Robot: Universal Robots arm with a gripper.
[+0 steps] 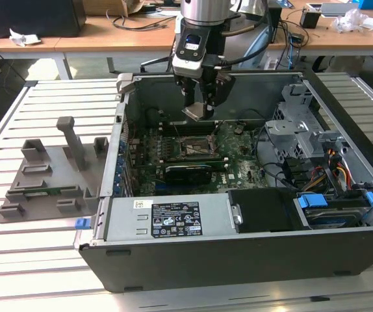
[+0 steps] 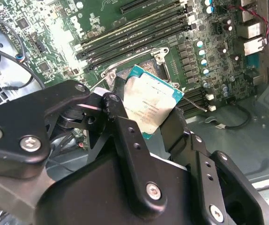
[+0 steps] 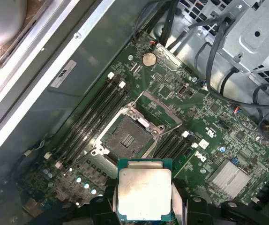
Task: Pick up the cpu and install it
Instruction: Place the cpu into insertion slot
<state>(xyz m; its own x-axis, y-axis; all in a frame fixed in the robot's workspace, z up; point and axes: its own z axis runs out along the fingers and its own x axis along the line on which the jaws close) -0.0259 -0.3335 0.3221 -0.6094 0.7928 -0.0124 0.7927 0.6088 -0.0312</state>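
My gripper (image 1: 199, 109) hangs inside the open computer case (image 1: 238, 260), shut on the cpu (image 1: 197, 112). The cpu is a small square chip with a silvery top and a thin green rim. In both wrist views it sits pinched by its edges between the black fingers (image 2: 125, 129), cpu (image 2: 153, 105) and cpu (image 3: 144, 190). The chip is held in the air, tilted, above the motherboard. The open black socket (image 3: 125, 138) with its raised metal bracket lies just below and ahead of it, socket (image 1: 193, 147) and socket (image 2: 146, 65). The chip and socket are apart.
Memory slots (image 3: 94, 117) flank the socket. A silver drive cage (image 1: 297, 130) and cables fill the case at the exterior view's right, and a power supply (image 1: 167, 221) sits along the front. A grey fixture tray (image 1: 43, 182) lies on the slatted table at the exterior view's left.
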